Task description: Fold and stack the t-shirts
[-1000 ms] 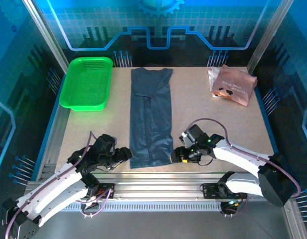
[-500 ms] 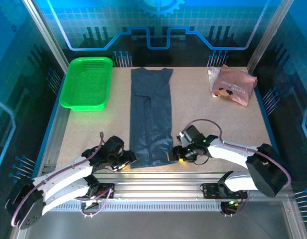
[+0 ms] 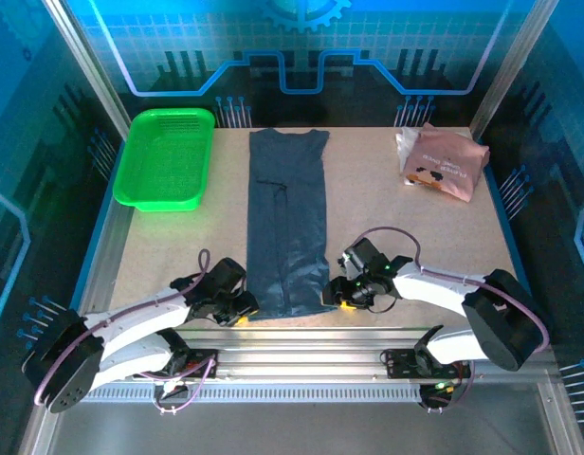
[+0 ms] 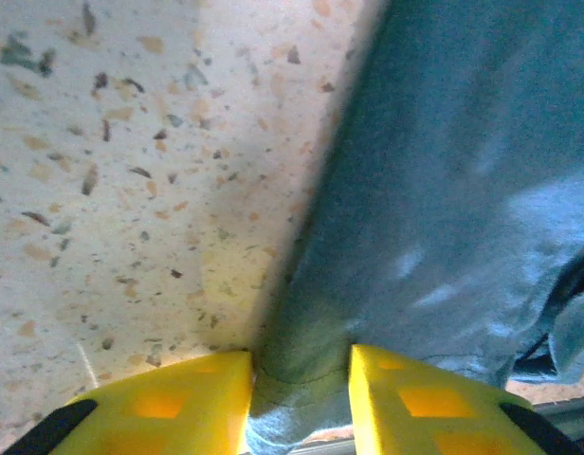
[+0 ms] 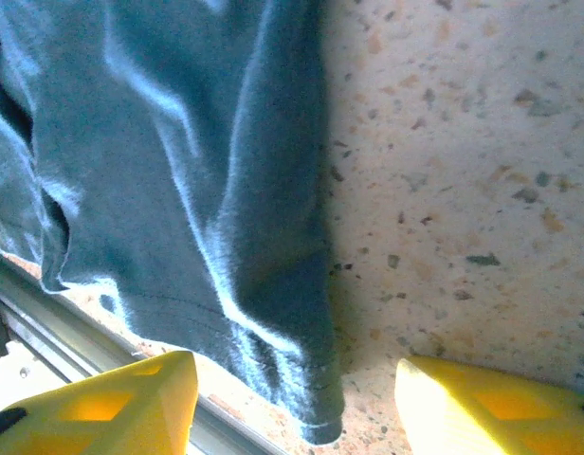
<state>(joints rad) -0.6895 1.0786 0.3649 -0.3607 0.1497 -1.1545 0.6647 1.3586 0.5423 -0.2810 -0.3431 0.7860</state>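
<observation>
My left jaws sit low on the speckled beige table [image 3: 396, 237] at the near left corner of the long dark slate-blue cloth t-shirt [image 3: 287, 218]. They are drawn in to a narrow gap and still closing on that corner. In my left wrist view the hem is bunched between my yellow left fingers [image 4: 178, 398], not yet pinched by them. From there it runs up and away from the jaws, with bare table [image 4: 112, 142] on its left side. My right jaws are at the shirt's near right corner and stand wide apart, holding nothing. In my right wrist view the corner of the shirt [image 5: 178, 142] hangs down between my yellow right fingers [image 5: 131, 393], closer to the left-hand one. I cannot tell whether either finger touches it. Speckled table [image 5: 463, 142] fills the gap toward the other finger. The shirt lies flat as a narrow strip reaching straight away from both jaws to the far edge. The folded dusty pink t-shirt with a dark-and-white print [image 3: 444, 163] lies well beyond my right jaws, far right. The bright green plastic mesh basket [image 3: 166, 156] sits well beyond my left jaws, far left.
</observation>
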